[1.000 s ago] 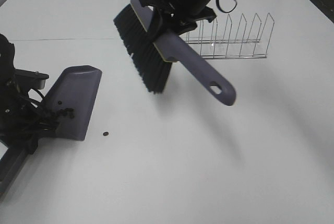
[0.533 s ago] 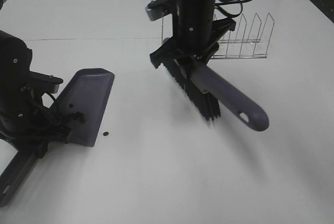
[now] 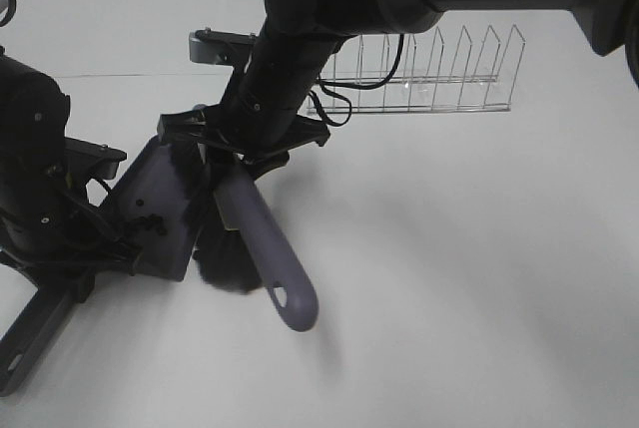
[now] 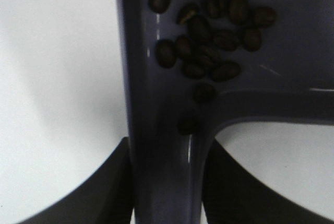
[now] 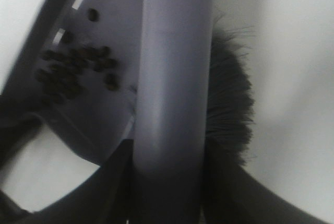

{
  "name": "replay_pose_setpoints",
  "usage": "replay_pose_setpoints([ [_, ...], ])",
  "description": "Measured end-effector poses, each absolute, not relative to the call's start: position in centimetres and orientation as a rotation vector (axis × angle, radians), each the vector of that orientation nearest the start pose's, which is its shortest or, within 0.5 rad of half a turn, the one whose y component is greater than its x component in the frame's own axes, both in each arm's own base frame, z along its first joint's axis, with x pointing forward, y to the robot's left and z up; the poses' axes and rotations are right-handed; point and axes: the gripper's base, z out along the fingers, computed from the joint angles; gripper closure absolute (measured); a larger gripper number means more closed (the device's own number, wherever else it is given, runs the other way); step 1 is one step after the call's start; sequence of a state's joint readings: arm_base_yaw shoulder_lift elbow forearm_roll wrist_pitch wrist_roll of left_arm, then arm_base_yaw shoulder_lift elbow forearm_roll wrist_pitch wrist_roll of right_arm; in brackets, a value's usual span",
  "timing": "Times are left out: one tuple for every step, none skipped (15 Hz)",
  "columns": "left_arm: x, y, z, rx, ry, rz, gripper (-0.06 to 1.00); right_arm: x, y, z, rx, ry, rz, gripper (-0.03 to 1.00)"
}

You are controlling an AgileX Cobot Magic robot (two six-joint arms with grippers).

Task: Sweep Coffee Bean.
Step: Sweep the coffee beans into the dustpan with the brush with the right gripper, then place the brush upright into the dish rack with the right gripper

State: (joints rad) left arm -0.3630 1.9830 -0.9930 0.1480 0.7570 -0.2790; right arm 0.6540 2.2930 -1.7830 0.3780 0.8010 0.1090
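Dustpan (image 3: 150,174) being pinched at handle by left pincer (image 4: 166,182), brush (image 3: 262,238) by right pincer (image 5: 169,182), bristles (image 3: 225,270) being pressed beside pan's lip. Heaped coffee beans (image 4: 209,41) lying inside dustpan. Risk: beans being flicked onto table (image 3: 449,248) by hard stroke.

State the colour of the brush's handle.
The handle is a muted greyish purple, seen best in the exterior high view.

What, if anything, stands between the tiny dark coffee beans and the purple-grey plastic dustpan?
Nothing visible: the dark oval coffee beans lie inside the purple-grey plastic dustpan. The black-bristled brush sits at its open lip, possibly hiding strays.
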Motion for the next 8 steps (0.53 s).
replay_pose_setpoints([
  [29.6,-10.3,9.3,0.311,3.175,0.19,0.62,37.5,31.7,14.5,-0.412,2.82,0.725,0.6],
  [29.6,-10.3,9.3,0.309,3.174,0.187,0.62,37.7,31.7,14.5,-0.377,2.813,0.783,0.6],
  [29.6,-10.3,9.3,0.305,3.173,0.183,0.62,38.3,31.5,14.2,-0.322,2.799,0.888,0.6],
  [29.7,-10.3,9.3,0.3,3.173,0.178,0.62,39.1,30.9,14.1,-0.272,2.779,0.984,0.6],
  [29.6,-10.4,9.3,0.298,3.173,0.176,0.62,39.9,30.1,14.4,-0.225,2.744,1.081,0.6],
  [29.6,-10.4,9.3,0.297,3.174,0.175,0.62,40.9,29.1,15.1,-0.197,2.691,1.17,0.6],
  [29.7,-10.3,9.3,0.288,3.174,0.172,0.62,41.7,27.8,16.0,-0.193,2.644,1.195,0.6],
  [29.7,-10.1,9.3,0.272,3.177,0.168,0.62,42.5,26.4,17.2,-0.201,2.61,1.175,0.6],
])
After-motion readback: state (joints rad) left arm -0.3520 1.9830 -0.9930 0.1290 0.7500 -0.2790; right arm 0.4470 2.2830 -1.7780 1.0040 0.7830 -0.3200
